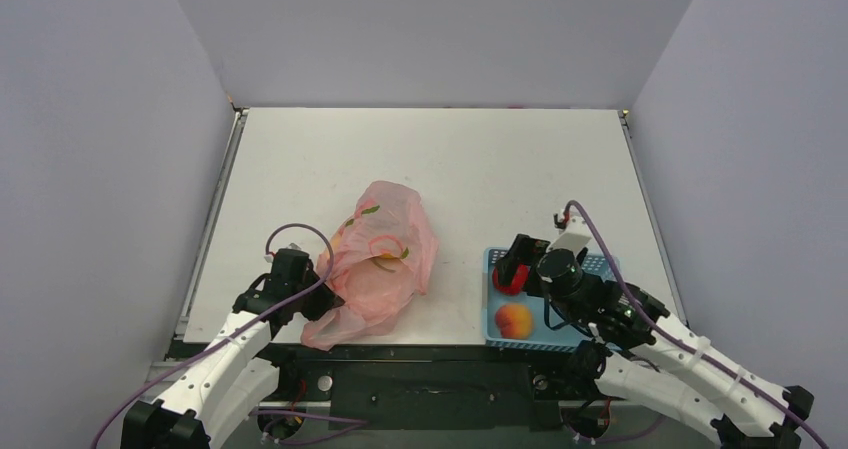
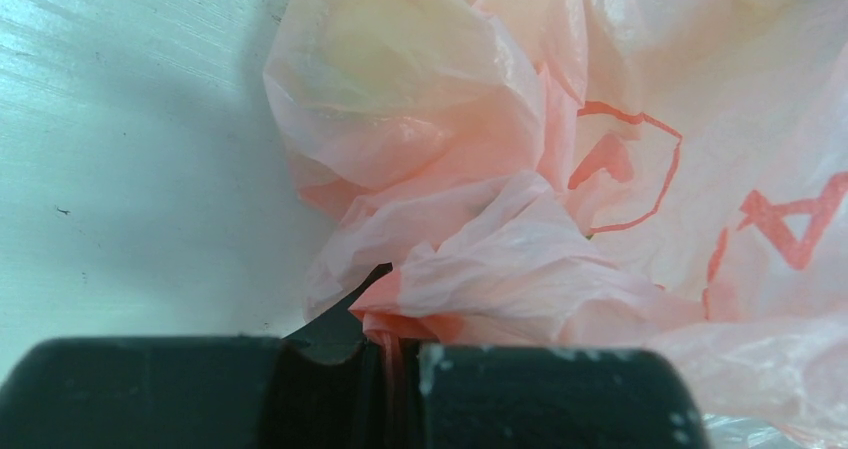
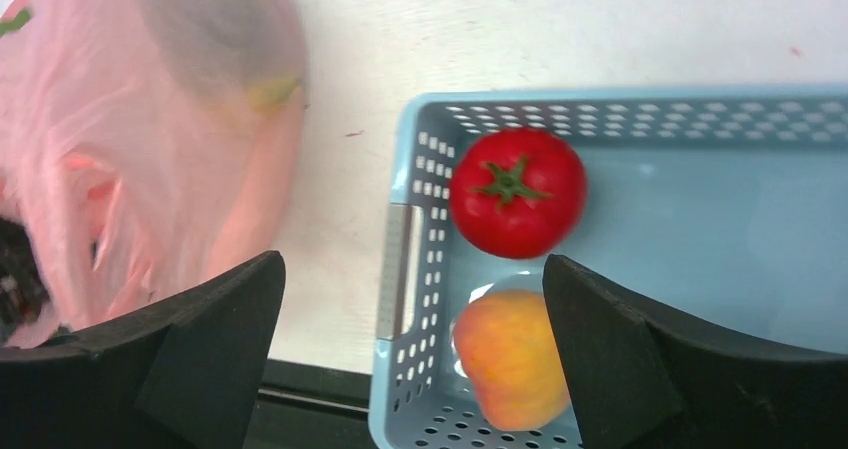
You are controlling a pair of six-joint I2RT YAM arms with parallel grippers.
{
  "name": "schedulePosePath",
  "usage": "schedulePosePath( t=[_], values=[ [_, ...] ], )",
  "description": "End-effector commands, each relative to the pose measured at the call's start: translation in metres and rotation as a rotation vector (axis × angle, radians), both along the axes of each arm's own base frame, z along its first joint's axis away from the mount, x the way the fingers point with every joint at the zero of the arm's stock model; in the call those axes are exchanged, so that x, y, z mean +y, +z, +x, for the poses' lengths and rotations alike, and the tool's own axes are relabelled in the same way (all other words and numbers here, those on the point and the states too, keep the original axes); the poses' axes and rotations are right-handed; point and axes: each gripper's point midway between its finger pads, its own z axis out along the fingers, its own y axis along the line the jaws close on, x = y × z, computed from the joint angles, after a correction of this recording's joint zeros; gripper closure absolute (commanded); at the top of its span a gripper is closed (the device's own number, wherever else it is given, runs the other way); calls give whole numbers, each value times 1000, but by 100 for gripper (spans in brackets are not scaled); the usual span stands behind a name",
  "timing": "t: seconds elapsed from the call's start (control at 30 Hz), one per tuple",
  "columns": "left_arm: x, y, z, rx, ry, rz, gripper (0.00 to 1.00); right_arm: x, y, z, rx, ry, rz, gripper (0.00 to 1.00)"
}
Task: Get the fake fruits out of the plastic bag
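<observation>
Two fake fruits lay out of the bag: a round red plastic tomato [image 3: 517, 191] with a green stalk and an orange-pink plastic peach [image 3: 513, 357], close together at the left end of a blue perforated plastic basket [image 3: 420, 209]. The basket stood on the white tabletop [image 1: 480, 159], near its front edge on the right side. The right gripper [image 3: 410, 269] hovered above that end of the basket with its jaws spread wide and nothing between them.

The crinkly translucent pink plastic bag [image 1: 385, 259] lay crumpled left of the basket, apart from it. A dark rounded shape [image 3: 220, 29] showed dimly through the plastic; what it was could not be told. The left gripper [image 2: 395, 369] sat at the bag's near left corner, jaws pressed together, with a thin fold of the pink film pinched between them.
</observation>
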Motion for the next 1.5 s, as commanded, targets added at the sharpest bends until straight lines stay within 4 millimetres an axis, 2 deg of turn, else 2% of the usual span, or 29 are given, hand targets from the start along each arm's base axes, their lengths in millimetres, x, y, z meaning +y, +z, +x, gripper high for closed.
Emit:
schedulePosePath(
  t=[0.0,0.03,0.07,0.1,0.13,0.17,0.2,0.23,0.27,0.3,0.33,0.37,0.4,0.43,0.47,0.5,0.53,0.57,0.67,0.83,0.93,1.07,1.13,1.23,1.3,1.47],
  values=[
    [-6,21,14,-61,-23,-18,100,46,47,17,-162,187,-44,4],
    [-6,22,14,-62,-23,-18,100,70,52,13,-183,258,-42,4],
    [-7,23,14,-64,-24,-19,100,84,65,11,-216,310,-50,4],
    [-7,24,15,-68,-23,-20,100,110,63,3,-220,390,-73,4],
    [-7,25,15,-69,-23,-22,100,123,78,1,-260,427,-86,5],
    [-7,25,15,-70,-23,-22,100,149,71,-11,-260,508,-129,5],
    [-7,25,15,-71,-23,-24,100,162,89,-12,-314,534,-147,6],
    [-8,26,15,-70,-23,-25,100,185,76,-25,-309,608,-208,7],
    [-8,26,15,-69,-25,-25,100,198,92,-27,-351,635,-228,10],
    [-8,26,14,-69,-26,-24,100,218,77,-37,-343,692,-287,12],
    [-8,26,14,-69,-27,-25,100,230,87,-38,-371,716,-313,15],
    [-8,26,14,-68,-30,-24,100,246,71,-44,-363,751,-372,17],
    [-8,27,14,-67,-32,-25,100,255,80,-43,-386,753,-393,22],
    [-9,28,14,-69,-35,-25,100,266,63,-43,-374,768,-449,24],
    [-9,28,13,-66,-38,-25,100,276,55,-41,-375,773,-493,27],
    [-9,31,14,-72,-42,-25,100,282,57,-38,-383,768,-504,29],
    [-9,32,13,-70,-46,-23,100,286,44,-32,-381,762,-563,31],
    [-9,35,15,-78,-50,-23,100,290,44,-29,-389,762,-581,32],
    [-9,42,14,-86,-61,-18,100,297,22,-13,-367,761,-654,36],
    [-5,64,19,-134,-59,4,100,306,-1,8,-358,771,-653,48],
    [-5,82,23,-175,-55,-1,100,302,-17,23,-348,755,-630,49],
    [-10,92,24,-188,-67,-27,100,308,-23,43,-349,707,-505,49],
    [-14,95,24,-185,-71,-51,100,308,-20,57,-324,610,-408,49],
    [-20,102,23,-194,-84,-90,100,299,-16,81,-286,476,-311,49],
    [-23,104,24,-205,-83,-109,100,299,-17,89,-278,432,-252,48],
    [-26,87,19,-170,-92,-129,100,299,-35,102,-246,432,-215,46]
  ],
)
